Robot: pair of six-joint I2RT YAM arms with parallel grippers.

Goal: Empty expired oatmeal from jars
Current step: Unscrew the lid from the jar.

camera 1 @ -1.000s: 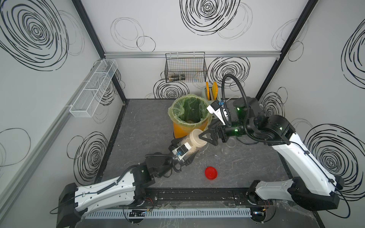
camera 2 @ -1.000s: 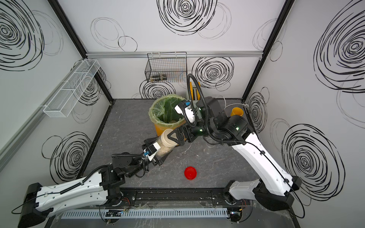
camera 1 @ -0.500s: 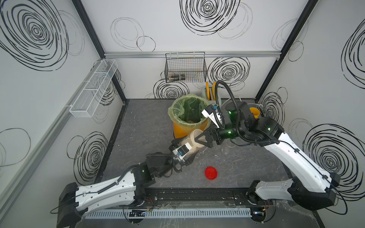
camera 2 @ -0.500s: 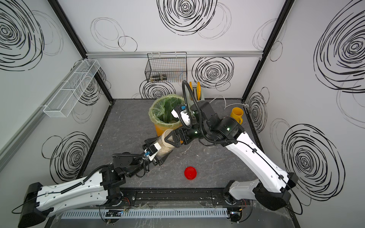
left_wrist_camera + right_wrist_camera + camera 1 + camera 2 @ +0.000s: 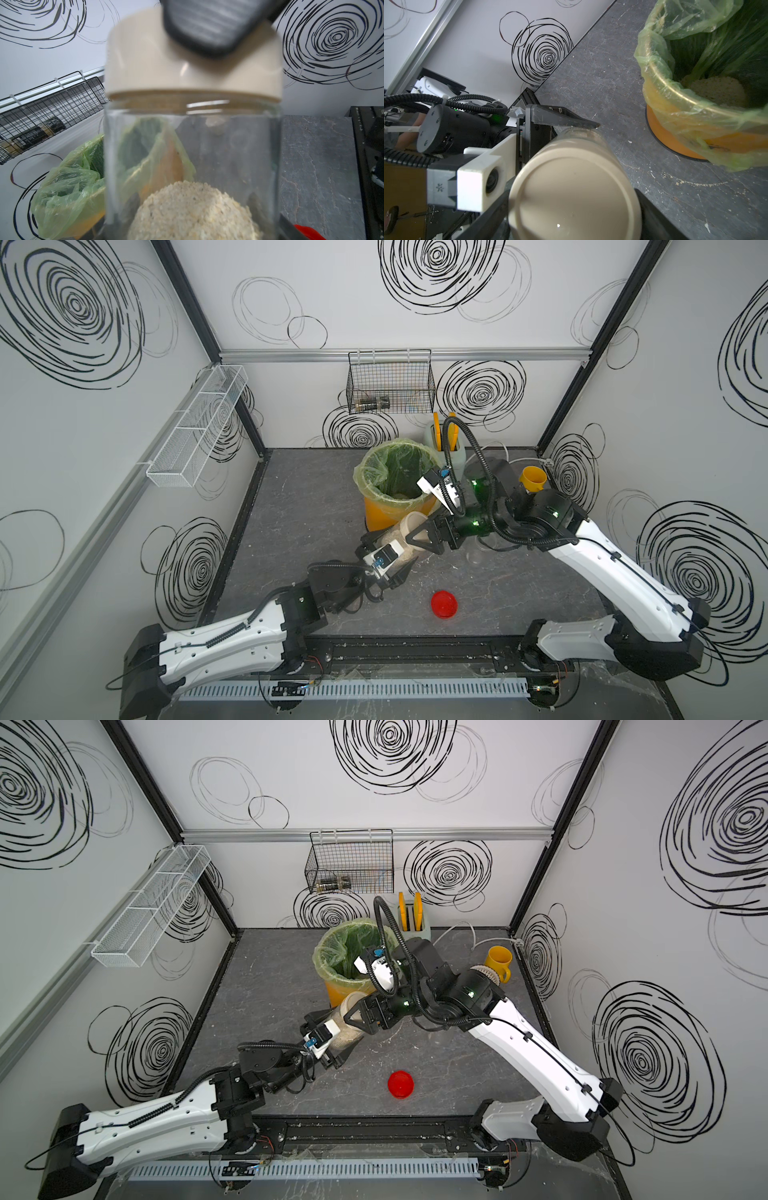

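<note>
L fingers [image 5: 564,121] clamp tilted jar [image 5: 399,537] by body; R fingers [image 5: 207,27] closed on its cream lid [image 5: 571,197]. Oatmeal [image 5: 193,212] inside jar. Jar at 6 o'clock of lined orange bucket [image 5: 380,514], oatmeal heap [image 5: 716,87] at btm. Red lid [image 5: 444,604] loose on surface [image 5: 299,510], 5 o'clock of jar.

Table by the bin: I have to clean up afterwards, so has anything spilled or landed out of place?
Yes. Oatmeal crumbs lie scattered on the table beside the orange bin rather than in it, and a red lid lies loose on the open table.
</note>
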